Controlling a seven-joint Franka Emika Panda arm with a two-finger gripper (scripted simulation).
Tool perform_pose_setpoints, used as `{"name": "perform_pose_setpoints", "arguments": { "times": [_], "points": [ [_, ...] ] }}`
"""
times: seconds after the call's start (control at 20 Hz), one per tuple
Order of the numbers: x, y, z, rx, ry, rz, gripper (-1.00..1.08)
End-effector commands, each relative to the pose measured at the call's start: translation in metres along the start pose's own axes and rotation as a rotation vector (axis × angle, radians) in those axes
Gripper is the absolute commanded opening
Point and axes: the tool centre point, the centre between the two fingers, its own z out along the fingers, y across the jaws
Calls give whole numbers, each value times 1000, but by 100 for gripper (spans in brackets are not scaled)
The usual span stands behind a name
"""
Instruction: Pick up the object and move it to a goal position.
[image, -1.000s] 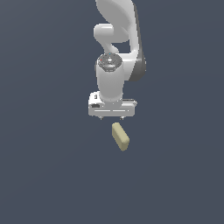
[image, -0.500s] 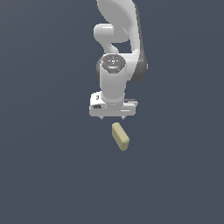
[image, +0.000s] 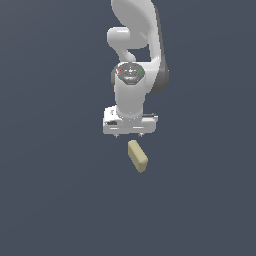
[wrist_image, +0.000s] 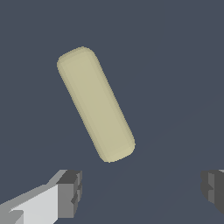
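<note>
— What do we get from the exterior view?

— We see the white Panda arm (image: 135, 45) reaching down over a flat dark grey-blue surface (image: 50, 200), with the gripper (image: 129, 134) pointing at it. The pale tan block (image: 137, 155) lies on that surface just nearer to us than the gripper and slightly toward the exterior view's right, its long axis slanted. We see a gap between block and gripper; nothing touches it. Only two short finger stubs show under the hand, so from here we cannot judge their spread well.

— And the wrist view?

— There we get what the outside camera hides: the two fingertips (wrist_image: 70, 192) stand wide apart, empty, with bare surface between them. The block (wrist_image: 95, 103) lies diagonally ahead of the fingers, outside the gap, its rounded edges plain.
</note>
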Motion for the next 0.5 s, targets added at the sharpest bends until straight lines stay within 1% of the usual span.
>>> {"name": "perform_pose_setpoints", "arguments": {
  "times": [0.0,0.2,0.45],
  "points": [
    [3,-2,1,-1,3,-29,100],
    [12,-8,2,-2,10,-99,100],
    [26,-17,5,-3,22,-223,100]
  ]
}}
